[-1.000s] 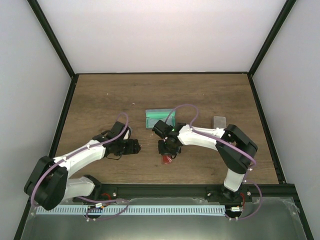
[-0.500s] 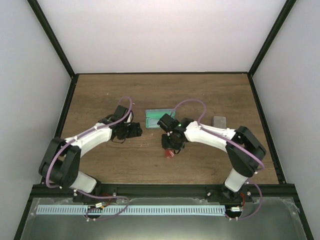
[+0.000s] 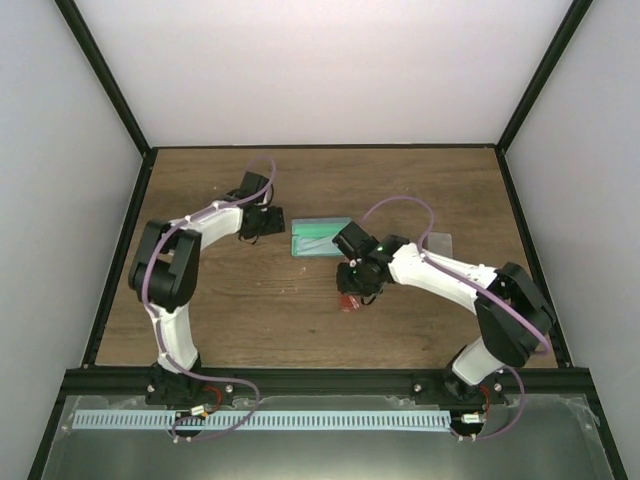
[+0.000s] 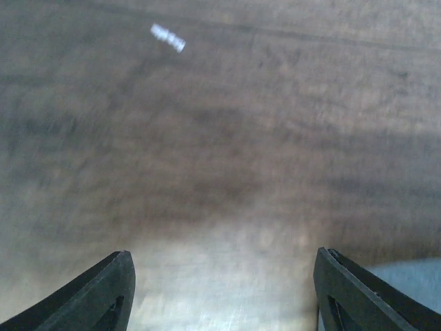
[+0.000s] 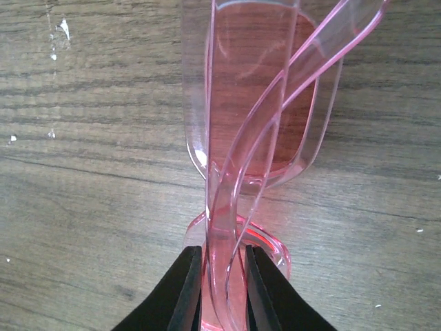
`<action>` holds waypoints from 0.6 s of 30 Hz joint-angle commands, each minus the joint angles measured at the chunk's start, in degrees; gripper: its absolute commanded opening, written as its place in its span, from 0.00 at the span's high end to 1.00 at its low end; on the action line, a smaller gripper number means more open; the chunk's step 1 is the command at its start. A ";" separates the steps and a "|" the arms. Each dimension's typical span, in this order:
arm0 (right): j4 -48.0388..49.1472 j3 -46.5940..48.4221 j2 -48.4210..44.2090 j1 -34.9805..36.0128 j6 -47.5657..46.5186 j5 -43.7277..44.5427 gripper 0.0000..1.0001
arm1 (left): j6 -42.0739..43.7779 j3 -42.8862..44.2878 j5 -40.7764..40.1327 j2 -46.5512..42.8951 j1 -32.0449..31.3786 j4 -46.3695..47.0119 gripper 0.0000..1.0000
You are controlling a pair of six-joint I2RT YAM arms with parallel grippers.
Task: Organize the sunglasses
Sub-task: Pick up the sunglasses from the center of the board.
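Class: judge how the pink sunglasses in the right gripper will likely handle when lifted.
Probably light: the sunglasses are thin, see-through plastic. Likely slippery, since the right gripper pinches only a glossy narrow edge. Their slender frame looks somewhat fragile, so it may flex.

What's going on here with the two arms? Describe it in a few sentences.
The right gripper is clamped on the translucent pink sunglasses, holding them over the wooden table, just on the near side of the open green-lined case. The left gripper is open and empty, hovering over bare wood to the left of that case. The sunglasses are not yet in the case.
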 commanded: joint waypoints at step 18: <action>-1.90 -5.12 -8.36 -1.31 -0.33 -0.20 0.84 | 2.73 8.23 10.10 10.56 -2.69 2.13 0.27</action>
